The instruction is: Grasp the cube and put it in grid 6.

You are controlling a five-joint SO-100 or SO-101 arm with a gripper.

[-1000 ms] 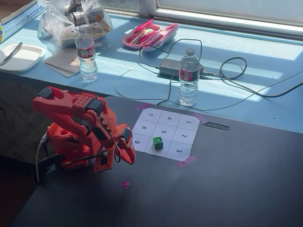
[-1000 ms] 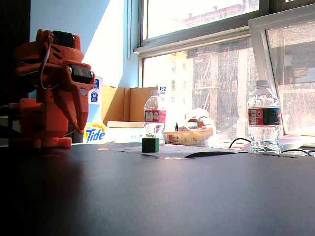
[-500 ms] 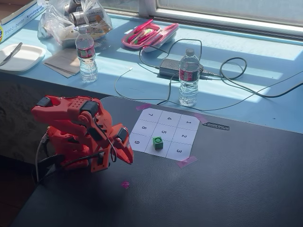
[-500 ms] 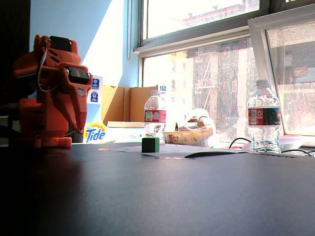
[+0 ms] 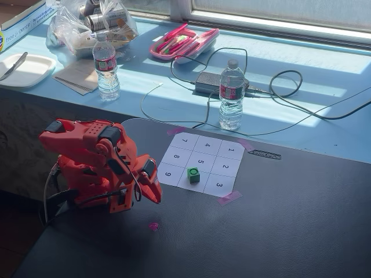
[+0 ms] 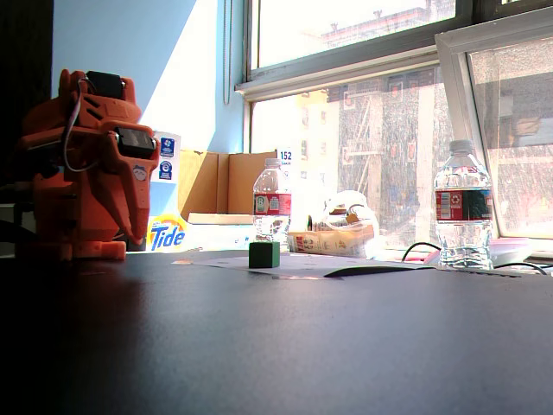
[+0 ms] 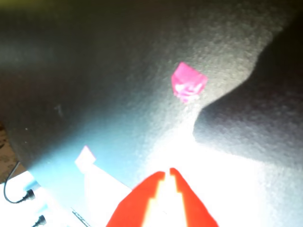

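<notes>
The tiny green cube (image 5: 193,175) stands on the white numbered sheet, in the bottom-row cell between 9 and 3 and below 5. That is grid 6 (image 5: 194,187), and the cube hides its digit. In the low fixed view the cube (image 6: 263,254) sits on the sheet's near edge. The orange arm is folded at the left. My gripper (image 5: 156,199) points down at the dark table, left of the sheet and apart from the cube, and it also shows in the low fixed view (image 6: 136,237). In the wrist view the gripper (image 7: 166,171) has its jaws together and holds nothing. The cube is out of the wrist view.
A pink tape scrap (image 5: 153,226) lies on the table in front of the arm and shows in the wrist view (image 7: 188,82). Two water bottles (image 5: 231,94) (image 5: 106,67), a power adapter (image 5: 208,83) with cables, a pink case and bags stand on the blue shelf behind.
</notes>
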